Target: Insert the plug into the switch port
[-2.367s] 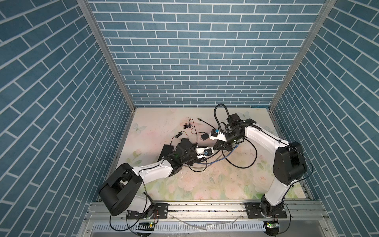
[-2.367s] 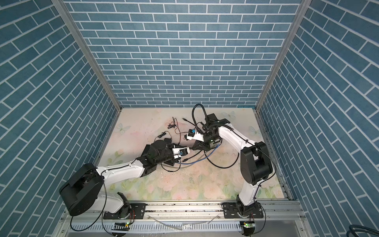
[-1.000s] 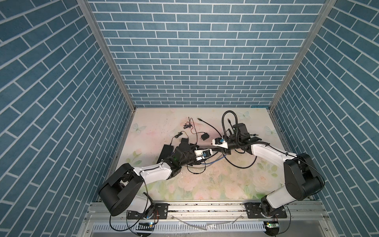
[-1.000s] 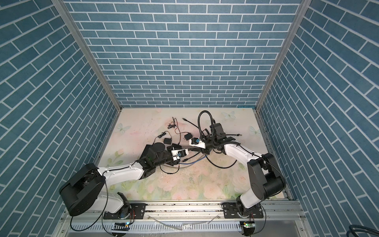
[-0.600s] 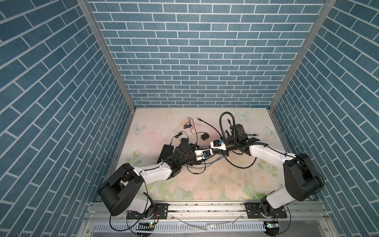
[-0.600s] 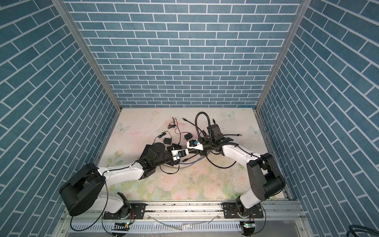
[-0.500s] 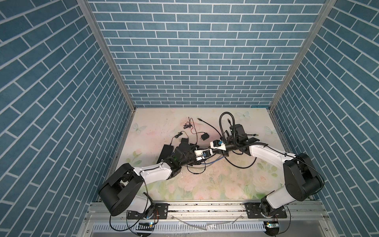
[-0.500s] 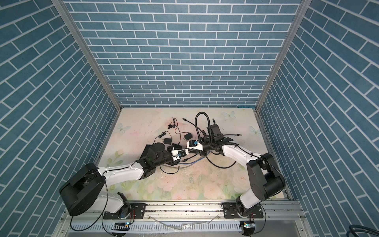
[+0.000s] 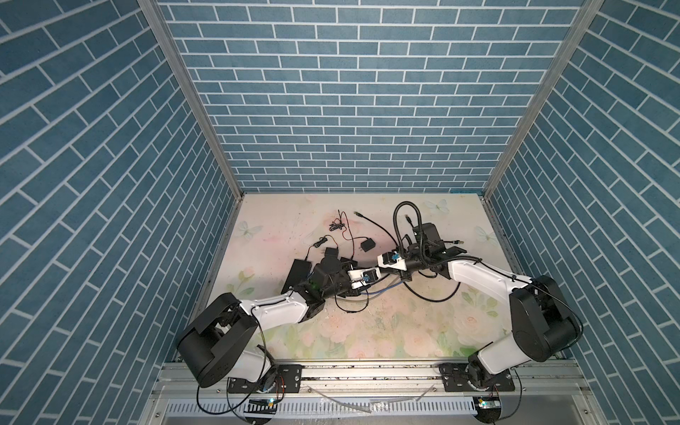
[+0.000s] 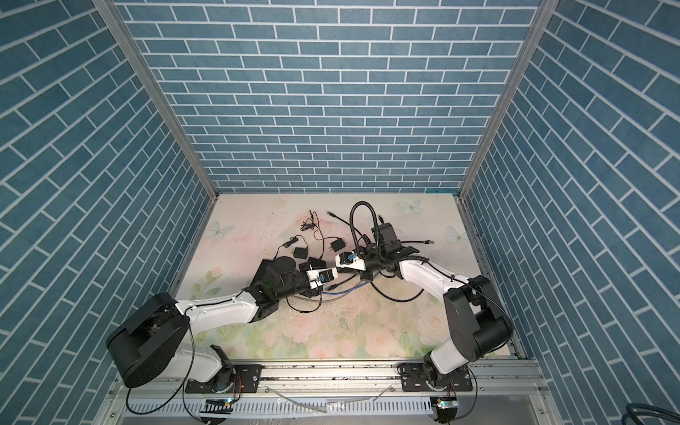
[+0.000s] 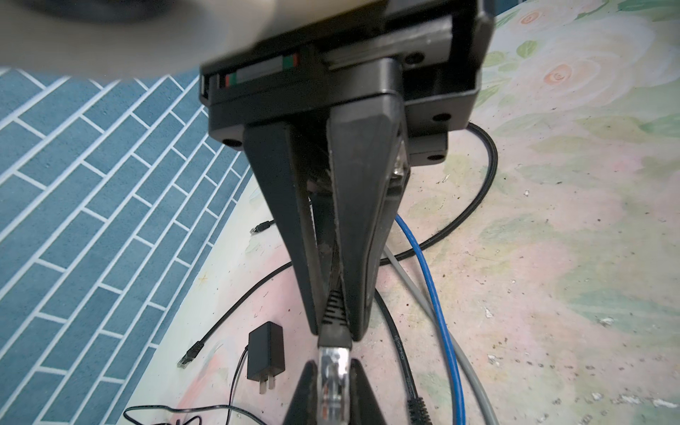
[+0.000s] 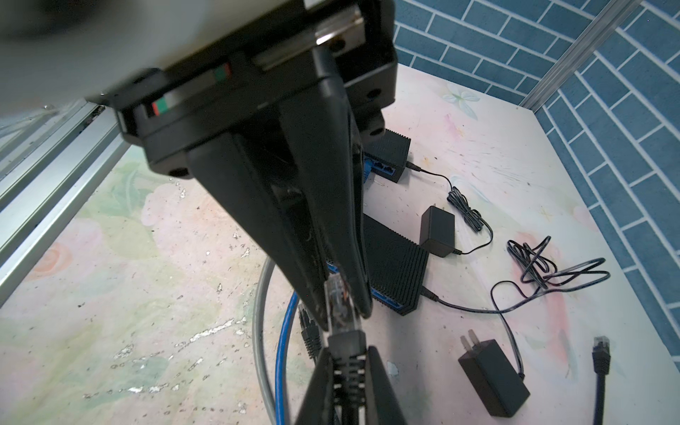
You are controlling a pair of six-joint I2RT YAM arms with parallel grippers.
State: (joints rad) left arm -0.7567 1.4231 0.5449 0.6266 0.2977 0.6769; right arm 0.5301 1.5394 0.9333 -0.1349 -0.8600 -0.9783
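Clear plug [image 12: 340, 305] between tips of closed left gripper, boot [image 11: 334, 312] (black) inside closed right gripper

Clear glossy plastic plug [image 12: 340, 305], matt black ribbed switch [image 12: 399, 263], perhaps plastic, scuffed matt floral-print tabletop [image 12: 128, 331]

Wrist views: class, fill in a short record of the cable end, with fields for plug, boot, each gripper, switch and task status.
plug: clear, sticks out of the boot
boot: black, ribbed
left gripper: jaws shut on the plug
right gripper: jaws shut on the boot
switch: black, ribbed, blue ports, apart from the plug
status: plug not yet in a port
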